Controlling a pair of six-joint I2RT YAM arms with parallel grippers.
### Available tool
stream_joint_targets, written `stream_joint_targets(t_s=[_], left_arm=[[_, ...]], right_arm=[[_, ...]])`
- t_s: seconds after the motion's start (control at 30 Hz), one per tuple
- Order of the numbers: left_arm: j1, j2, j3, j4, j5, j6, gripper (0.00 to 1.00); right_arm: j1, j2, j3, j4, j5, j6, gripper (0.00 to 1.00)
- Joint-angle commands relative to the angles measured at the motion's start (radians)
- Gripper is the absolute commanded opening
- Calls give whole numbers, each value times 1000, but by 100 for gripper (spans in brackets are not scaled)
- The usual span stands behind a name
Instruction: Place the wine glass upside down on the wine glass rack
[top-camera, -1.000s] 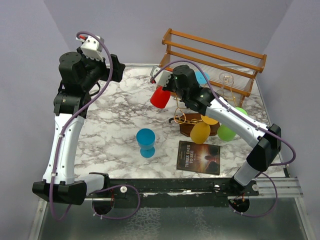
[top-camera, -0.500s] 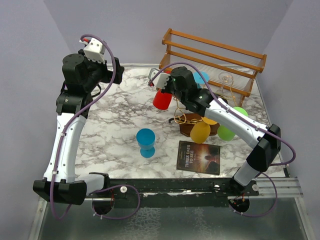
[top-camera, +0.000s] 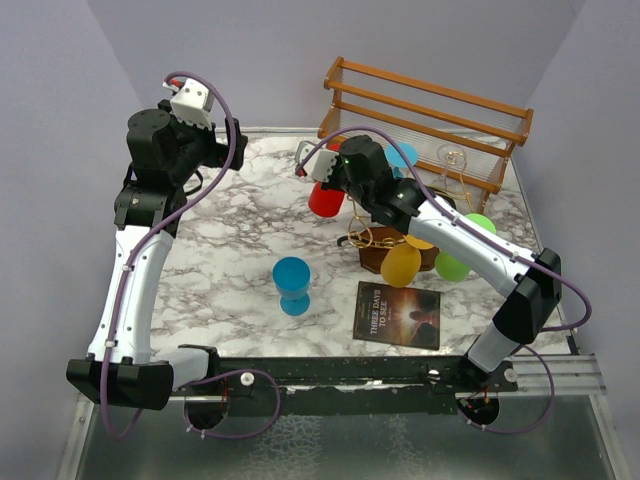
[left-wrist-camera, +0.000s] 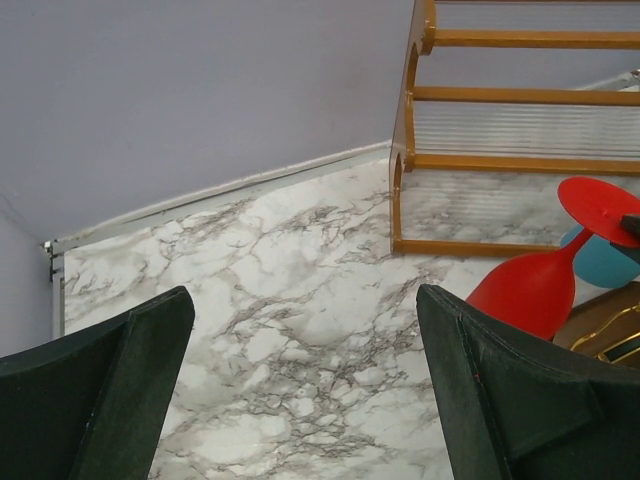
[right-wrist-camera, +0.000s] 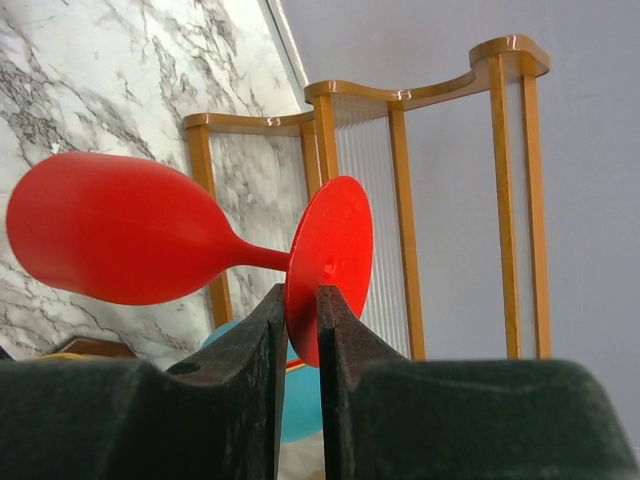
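Table (top-camera: 220, 250): book (top-camera: 397, 314), blue glass (top-camera: 292, 284), wire rack (top-camera: 372, 255)

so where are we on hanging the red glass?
Done: pickup. Right gripper pinches the red wine glass by its foot, off the table. In hand: it is held tipped sideways next to the wine glass rack. Left: hang it upside down there, release. Left gripper open, idle.

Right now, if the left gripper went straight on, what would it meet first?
The left gripper would probably meet the back wall, left of the wooden shelf rack; depth unclear.

Table (top-camera: 220, 240) L open; shelf (top-camera: 430, 105) hems wine glass rack (top-camera: 372, 246) behind.
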Motion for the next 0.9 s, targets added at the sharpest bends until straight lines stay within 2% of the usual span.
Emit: stream_joint_targets(t_s=[0.0, 0.5, 0.87], left_arm=[[5, -19, -5, 38, -22, 17, 97], [5, -21, -40, 36, -12, 50, 96], [6, -31, -95, -3, 116, 104, 96]], right_arm=[[18, -30, -6, -14, -50, 29, 19], [18, -26, 30, -69, -126, 79, 33], [17, -61, 116, -157, -320, 150, 45]])
